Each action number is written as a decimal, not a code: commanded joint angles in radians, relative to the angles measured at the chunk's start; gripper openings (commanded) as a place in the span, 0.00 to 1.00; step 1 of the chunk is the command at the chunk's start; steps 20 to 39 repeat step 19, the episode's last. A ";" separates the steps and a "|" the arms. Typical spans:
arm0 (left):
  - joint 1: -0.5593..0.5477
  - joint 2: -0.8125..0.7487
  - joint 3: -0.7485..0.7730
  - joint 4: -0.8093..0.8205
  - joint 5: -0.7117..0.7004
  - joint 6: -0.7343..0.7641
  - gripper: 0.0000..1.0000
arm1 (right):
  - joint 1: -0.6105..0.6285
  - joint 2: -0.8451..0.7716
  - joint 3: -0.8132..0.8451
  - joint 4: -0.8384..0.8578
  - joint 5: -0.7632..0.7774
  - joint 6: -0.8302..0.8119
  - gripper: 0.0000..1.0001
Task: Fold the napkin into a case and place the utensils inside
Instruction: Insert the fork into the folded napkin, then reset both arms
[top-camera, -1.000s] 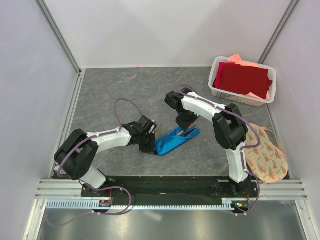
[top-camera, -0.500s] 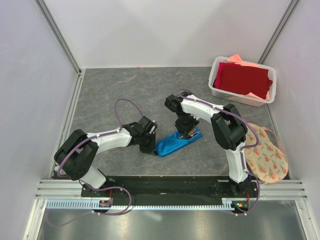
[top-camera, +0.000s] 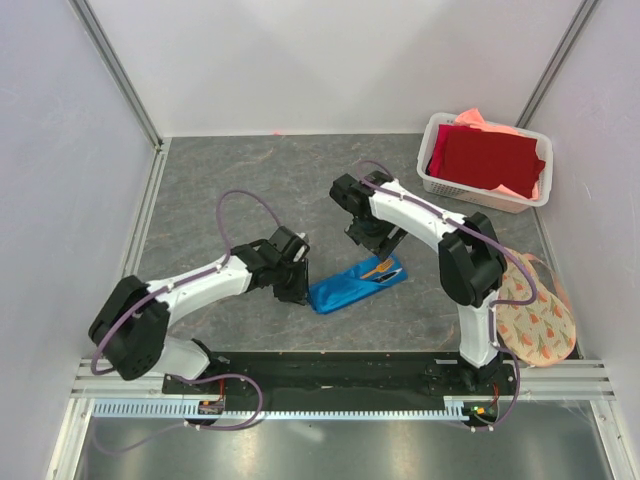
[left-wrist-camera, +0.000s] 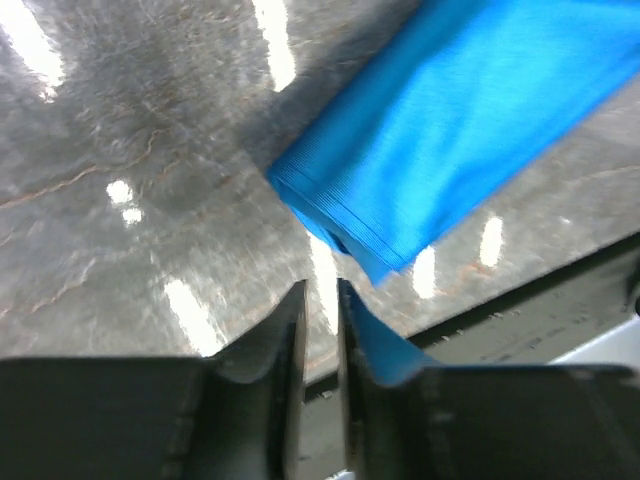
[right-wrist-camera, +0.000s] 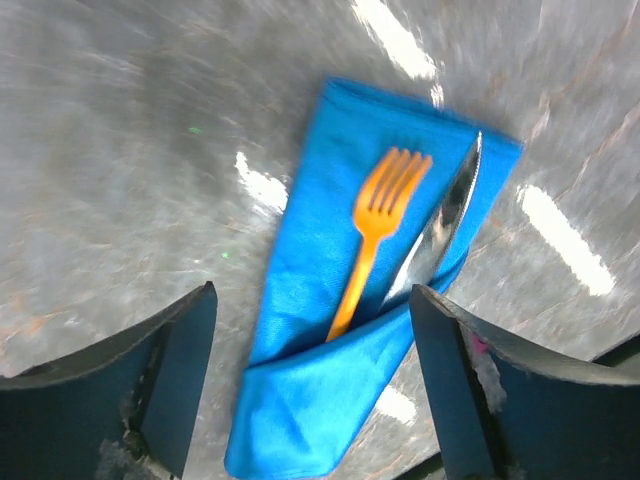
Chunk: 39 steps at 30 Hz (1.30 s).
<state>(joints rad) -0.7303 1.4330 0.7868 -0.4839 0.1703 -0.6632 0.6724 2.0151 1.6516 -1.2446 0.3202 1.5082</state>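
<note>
The napkin (top-camera: 350, 287) lies on the table as a narrow blue case (right-wrist-camera: 310, 410). Of the utensils, an orange fork (right-wrist-camera: 375, 228) and a silver knife (right-wrist-camera: 447, 215) sit tucked in the pouch, their heads sticking out. My right gripper (right-wrist-camera: 312, 298) hovers above the case, open wide with nothing between its fingers; from above it (top-camera: 374, 242) is just behind the case's right end. My left gripper (left-wrist-camera: 322, 300) sits just off the case's left end (left-wrist-camera: 440, 130), its jaws a narrow slit apart and holding nothing. The top view puts it (top-camera: 294, 291) beside that end.
A white basket (top-camera: 436, 182) holding a dark red cloth (top-camera: 487, 158) over a salmon-pink one stands at the back right. A round floral mat (top-camera: 538, 312) lies at the near right beside the right arm's base. Walls close in the table on three sides.
My right gripper opened wide and lifted off the case, leaving fork and knife inside. My left gripper parted slightly and came off the case's left end.
</note>
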 joint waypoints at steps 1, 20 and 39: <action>-0.004 -0.133 0.052 -0.104 -0.012 0.013 0.31 | 0.012 -0.091 0.067 -0.061 0.190 -0.198 0.87; -0.004 -0.476 -0.074 0.231 0.075 -0.035 0.73 | 0.024 -0.815 -0.811 0.933 -0.263 -0.968 0.98; -0.004 -0.476 -0.074 0.231 0.075 -0.035 0.73 | 0.024 -0.815 -0.811 0.933 -0.263 -0.968 0.98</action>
